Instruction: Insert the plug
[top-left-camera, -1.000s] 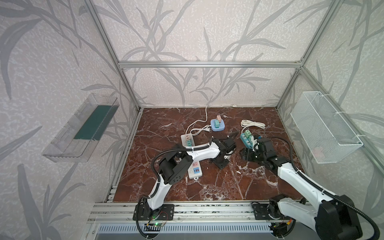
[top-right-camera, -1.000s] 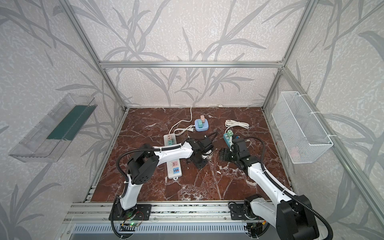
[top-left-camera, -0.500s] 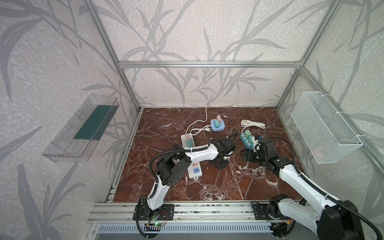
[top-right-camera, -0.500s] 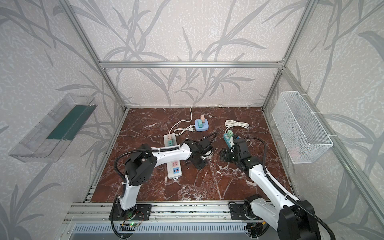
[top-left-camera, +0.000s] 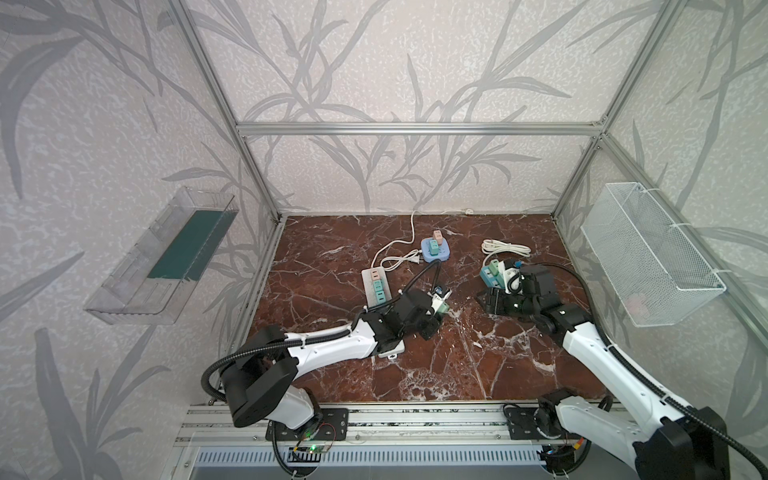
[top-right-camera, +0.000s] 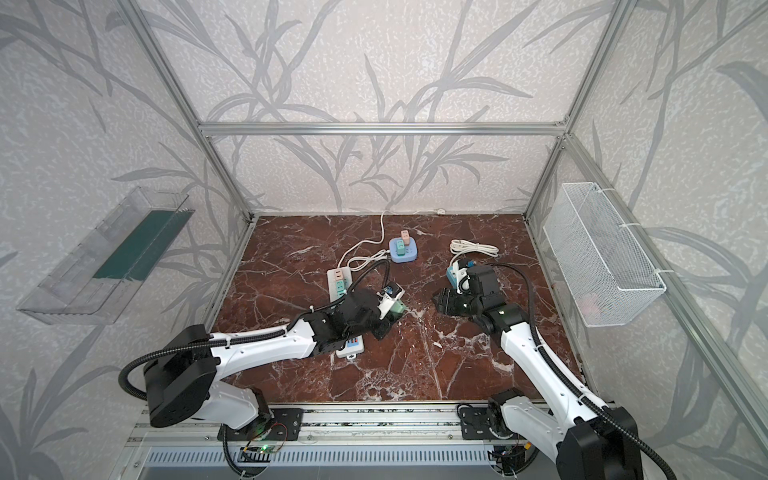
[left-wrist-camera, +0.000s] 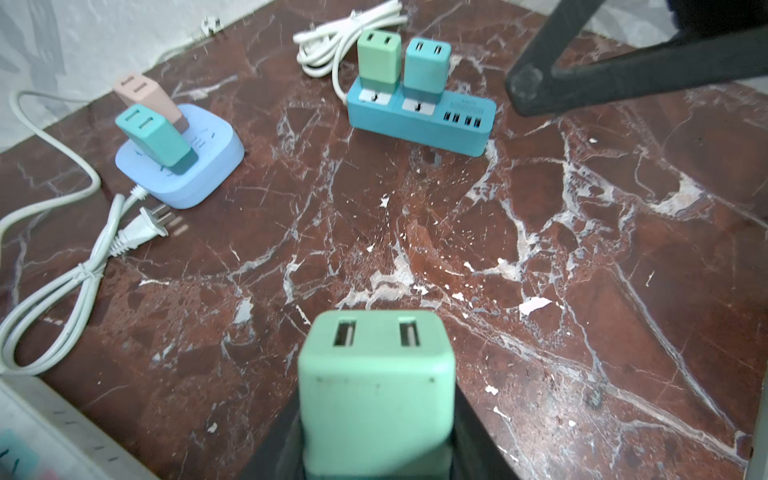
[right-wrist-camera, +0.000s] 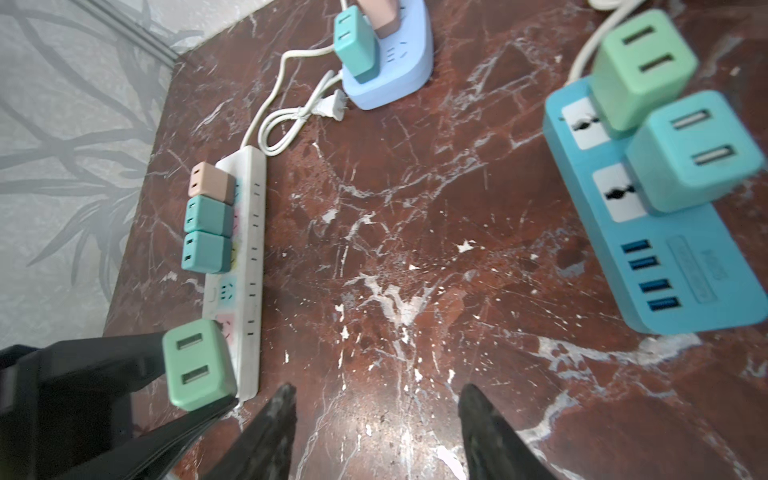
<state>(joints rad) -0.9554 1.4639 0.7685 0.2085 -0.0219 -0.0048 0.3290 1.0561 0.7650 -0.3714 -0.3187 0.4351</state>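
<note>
My left gripper (left-wrist-camera: 376, 419) is shut on a mint-green plug (left-wrist-camera: 376, 386) with two USB slots on its face, held well above the marble floor. In both top views the plug (top-left-camera: 443, 308) (top-right-camera: 398, 308) sits at the tip of the left arm, beside the near end of the white power strip (top-left-camera: 376, 286). That strip (right-wrist-camera: 249, 249) carries a tan adapter and two teal ones, and its nearer sockets are empty. My right gripper (right-wrist-camera: 376, 399) is open over bare floor, with nothing between its fingers (right-wrist-camera: 274, 419). It hovers next to the blue power strip (top-left-camera: 490, 276).
The blue strip (right-wrist-camera: 648, 249) holds a green and a teal adapter plus USB ports. A light-blue square socket (left-wrist-camera: 183, 162) with a teal and a pink adapter stands further back. White cables (left-wrist-camera: 83, 266) lie coiled near it. A wire basket (top-left-camera: 648, 253) hangs on the right wall.
My left jaws have closed on the green plug. The right jaws have narrowed somewhat. Both arms have risen.
</note>
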